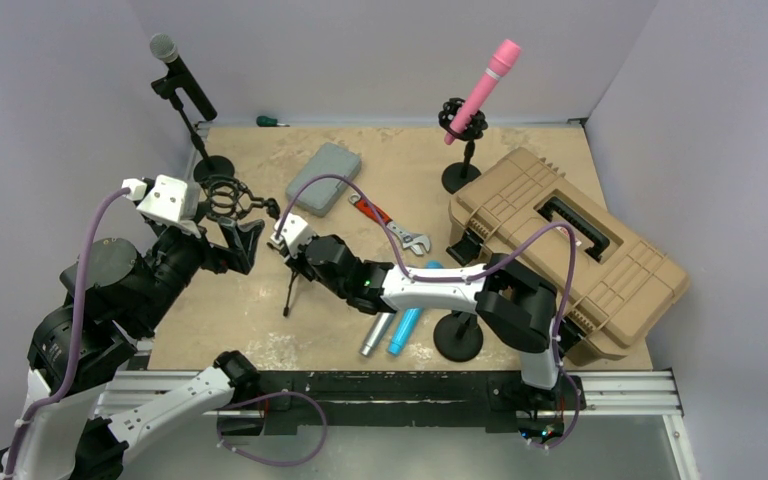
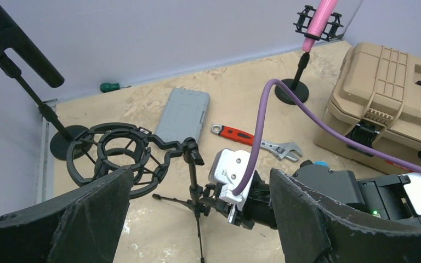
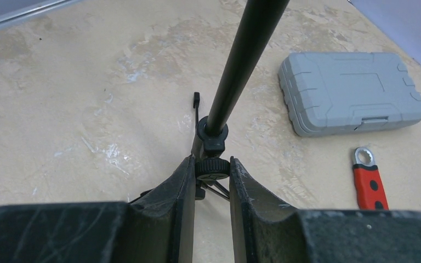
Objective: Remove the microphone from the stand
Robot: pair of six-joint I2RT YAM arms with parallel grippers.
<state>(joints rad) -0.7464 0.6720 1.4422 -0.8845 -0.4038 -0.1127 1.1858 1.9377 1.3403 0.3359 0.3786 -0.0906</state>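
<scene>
The right gripper [image 3: 211, 164] is clamping the tripod stand [image 2: 193, 175] low on its stem, while the left gripper [image 1: 240, 245] is hovering wide open and empty beside its shock mount [image 2: 164, 148]. The mount looks empty and a silver microphone [image 1: 373, 340] is lying right of the stand, so removal seems done. Next comes releasing the stem gently without tipping the stand.

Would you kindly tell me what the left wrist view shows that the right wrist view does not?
Only the left wrist view: the empty shock mount, the black microphone, the pink microphone and the tan toolbox. Only the right wrist view: a close look at the right gripper clamped on the tripod stand at its knurled collar. Both: the tripod stand, the grey case and the wrench.
</scene>
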